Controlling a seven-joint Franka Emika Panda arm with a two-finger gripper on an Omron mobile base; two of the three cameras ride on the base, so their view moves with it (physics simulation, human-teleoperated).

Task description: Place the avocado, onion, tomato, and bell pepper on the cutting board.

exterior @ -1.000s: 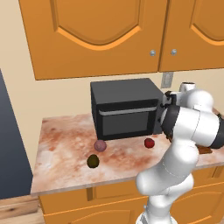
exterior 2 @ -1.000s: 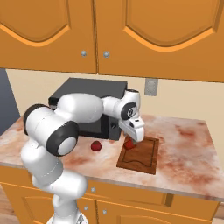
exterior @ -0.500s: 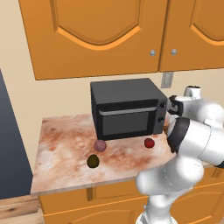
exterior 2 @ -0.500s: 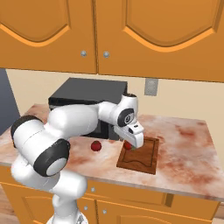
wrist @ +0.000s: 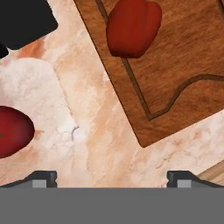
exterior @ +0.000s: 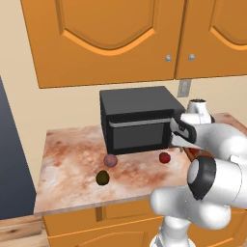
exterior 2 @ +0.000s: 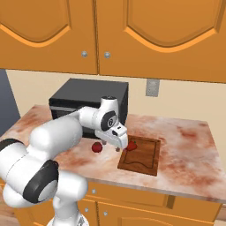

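Observation:
The red bell pepper [wrist: 131, 26] lies on the reddish-brown cutting board [wrist: 183, 65], near its left edge [exterior 2: 145, 161]. The red tomato [exterior 2: 97, 147] rests on the counter just left of the board, in front of the microwave. My gripper [exterior 2: 112, 146] hangs low over the counter between the tomato [wrist: 11, 131] and the board, open with nothing between its fingertips [wrist: 41, 178]. Further left on the counter sit the pinkish-purple onion [exterior: 111, 160] and the dark avocado [exterior: 102, 177], with the tomato [exterior: 164, 157] to their right.
A black microwave [exterior: 137, 123] stands at the back of the counter, close behind the hand. Orange wall cabinets [exterior 2: 110, 35] hang overhead. Marbled counter [exterior 2: 185, 145] stretches to the right of the board.
My hand has swung left off the cutting board and dropped toward the counter beside the tomato. The bell pepper stays on the board. The jaws remain open.

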